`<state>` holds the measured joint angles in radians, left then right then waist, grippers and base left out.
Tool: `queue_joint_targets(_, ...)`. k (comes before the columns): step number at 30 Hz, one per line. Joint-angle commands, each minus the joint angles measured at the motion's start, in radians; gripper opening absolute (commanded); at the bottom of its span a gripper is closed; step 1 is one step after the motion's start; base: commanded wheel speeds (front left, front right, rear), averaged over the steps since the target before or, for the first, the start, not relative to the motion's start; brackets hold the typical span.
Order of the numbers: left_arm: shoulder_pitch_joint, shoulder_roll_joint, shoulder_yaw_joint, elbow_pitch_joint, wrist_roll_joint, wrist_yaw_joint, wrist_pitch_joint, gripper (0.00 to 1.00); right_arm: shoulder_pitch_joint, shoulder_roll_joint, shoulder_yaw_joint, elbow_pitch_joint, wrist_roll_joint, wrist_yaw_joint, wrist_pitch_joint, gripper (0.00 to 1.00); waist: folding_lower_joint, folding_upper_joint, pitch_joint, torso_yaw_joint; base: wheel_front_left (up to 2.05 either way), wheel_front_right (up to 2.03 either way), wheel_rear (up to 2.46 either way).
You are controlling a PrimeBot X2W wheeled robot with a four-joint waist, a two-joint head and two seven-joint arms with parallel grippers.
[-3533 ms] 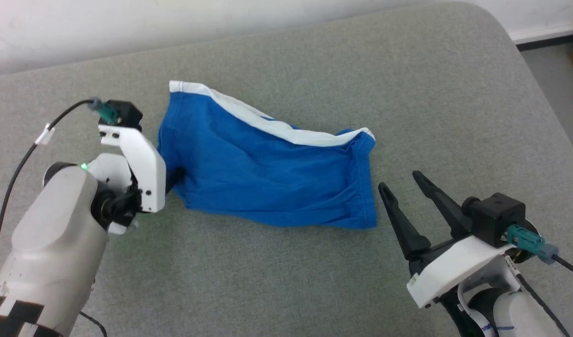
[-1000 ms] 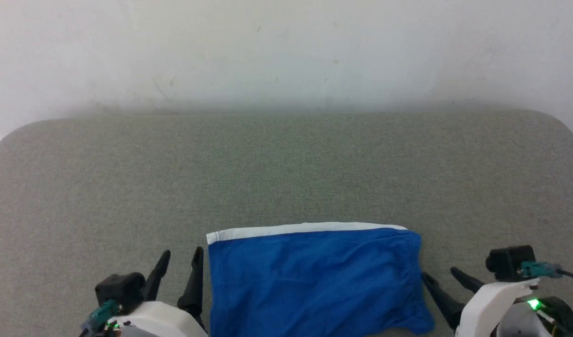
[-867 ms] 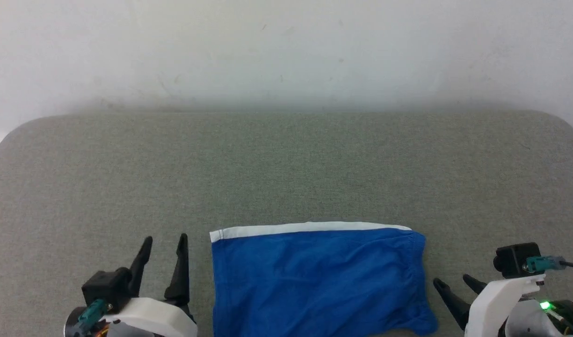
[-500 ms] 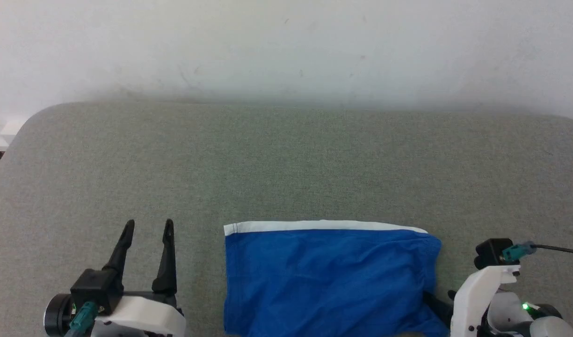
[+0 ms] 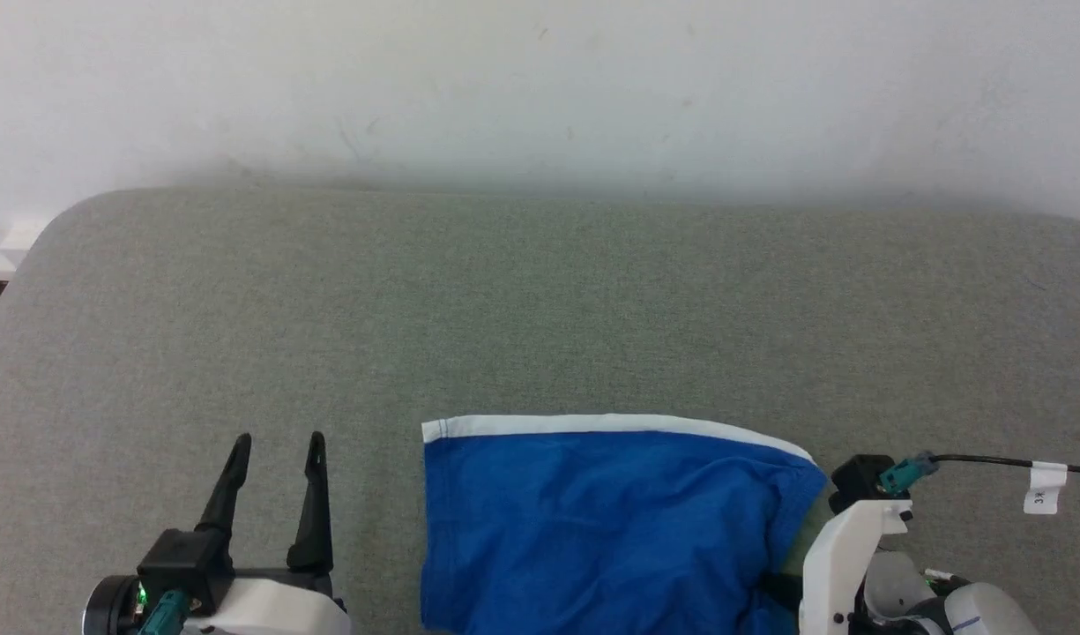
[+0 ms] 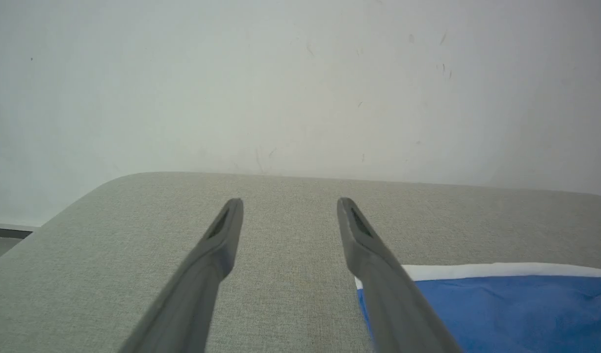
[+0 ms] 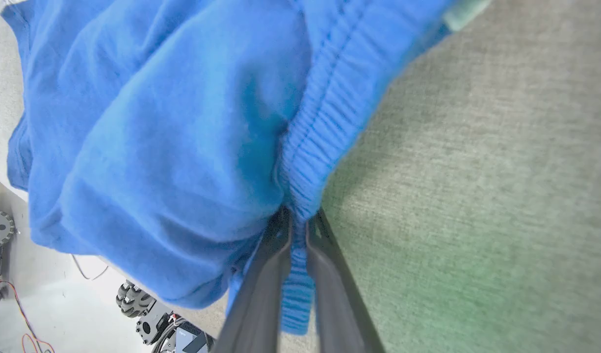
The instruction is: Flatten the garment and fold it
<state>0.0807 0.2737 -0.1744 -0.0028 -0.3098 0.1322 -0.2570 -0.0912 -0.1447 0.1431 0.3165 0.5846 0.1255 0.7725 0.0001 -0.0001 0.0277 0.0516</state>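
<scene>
Wrinkly blue garment point(image 5: 592, 529) on woven grey tabletop point(image 5: 504, 309)

Royal-blue garment point(image 5: 592, 520), white band

- Left gripper point(image 5: 278, 438): two long dark fingers point(image 6: 209, 264) that taper to narrow tips, with a slim recess inside each tip.
- Left wrist: white shell point(image 5: 266, 608), black camera block point(image 5: 182, 556), teal plug point(image 5: 156, 613), small green light point(image 5: 140, 595).
- Right gripper point(image 7: 296, 215): matching dark grey fingers point(image 7: 261, 294).
- Right wrist: white bracket point(image 5: 844, 556), black camera block point(image 5: 857, 481), teal plug point(image 5: 910, 476), thin black cable point(image 5: 980, 459) bearing a white paper tag point(image 5: 1044, 488).
- Right forearm point(image 5: 980, 613): pale grey, rounded.
</scene>
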Motion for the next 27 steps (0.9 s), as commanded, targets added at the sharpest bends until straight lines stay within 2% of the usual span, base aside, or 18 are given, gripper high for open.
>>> queue_joint_targets(1,0.011,-0.008,0.008,0.005,0.010,-0.009,-0.005,1.00,0.004,0.000,0.012,-0.004,0.004,0.005,-0.018,0.00,-0.0001,0.0001,-0.008,-0.010,0.00,0.00,0.00)
queue_joint_targets(7,0.020,-0.025,0.023,0.007,0.030,-0.024,-0.005,1.00,-0.002,-0.055,-0.021,-0.085,0.000,0.005,-0.071,0.00,-0.0001,0.0001,-0.023,-0.024,0.00,0.00,0.00)
queue_joint_targets(12,0.035,-0.035,0.037,0.007,0.043,-0.034,-0.005,1.00,0.048,-0.090,-0.113,-0.099,-0.015,0.005,-0.056,0.00,-0.0001,0.0001,-0.031,-0.035,0.00,0.00,0.00)
queue_joint_targets(16,0.042,-0.044,0.042,0.011,0.051,-0.044,-0.005,1.00,0.091,-0.103,-0.219,-0.098,-0.044,0.005,-0.048,0.00,-0.0001,0.0001,-0.036,-0.038,0.00,0.00,0.00)
queue_joint_targets(20,0.044,-0.053,0.044,0.017,0.058,-0.055,-0.005,1.00,0.107,-0.082,-0.285,-0.120,-0.046,0.005,-0.027,0.00,-0.0001,0.0001,-0.043,-0.040,0.00,0.00,0.00)
queue_joint_targets(23,0.046,-0.057,0.046,0.022,0.062,-0.063,-0.005,1.00,0.106,-0.050,-0.273,-0.198,-0.006,0.005,0.001,0.00,-0.0001,0.0001,-0.053,-0.038,0.00,0.00,0.00)
queue_joint_targets(27,0.048,-0.058,0.050,0.029,0.066,-0.073,-0.005,1.00,0.115,-0.028,-0.178,-0.350,0.021,0.005,0.053,0.00,-0.0001,0.0001,-0.068,-0.034,0.00,0.00,0.00)
